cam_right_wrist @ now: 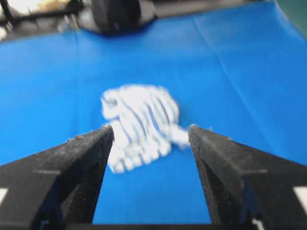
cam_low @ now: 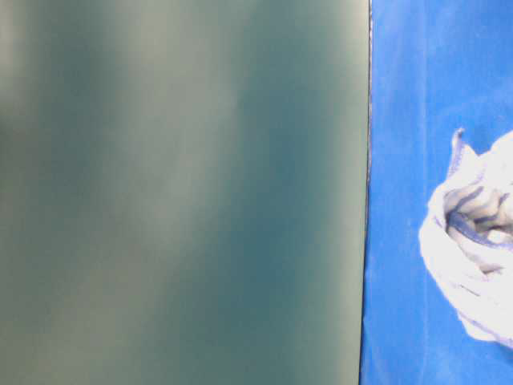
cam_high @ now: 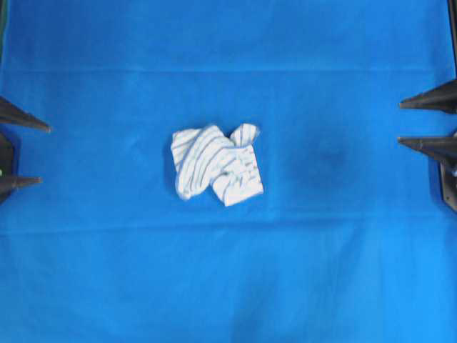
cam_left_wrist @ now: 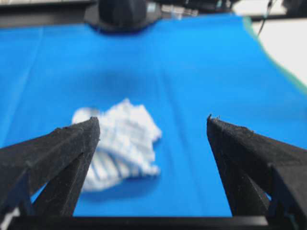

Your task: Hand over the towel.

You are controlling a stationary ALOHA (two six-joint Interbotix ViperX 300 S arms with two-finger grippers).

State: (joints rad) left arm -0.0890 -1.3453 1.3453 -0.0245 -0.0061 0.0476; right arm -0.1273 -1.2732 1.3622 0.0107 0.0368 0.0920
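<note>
The towel (cam_high: 216,163) is a small white cloth with thin blue-grey stripes, lying crumpled in the middle of the blue sheet. It also shows in the table-level view (cam_low: 473,249), the left wrist view (cam_left_wrist: 122,143) and the right wrist view (cam_right_wrist: 139,124). My left gripper (cam_high: 44,153) is open and empty at the left edge, well apart from the towel. In its wrist view (cam_left_wrist: 152,120) the jaws stand wide. My right gripper (cam_high: 401,123) is open and empty at the right edge, also apart from the towel. In its wrist view (cam_right_wrist: 151,129) nothing is between the jaws.
The large plain blue sheet (cam_high: 228,286) covers the whole table. A dark arm base (cam_left_wrist: 122,14) stands at the far end in the left wrist view. A blurred grey-green panel (cam_low: 176,192) fills the left of the table-level view.
</note>
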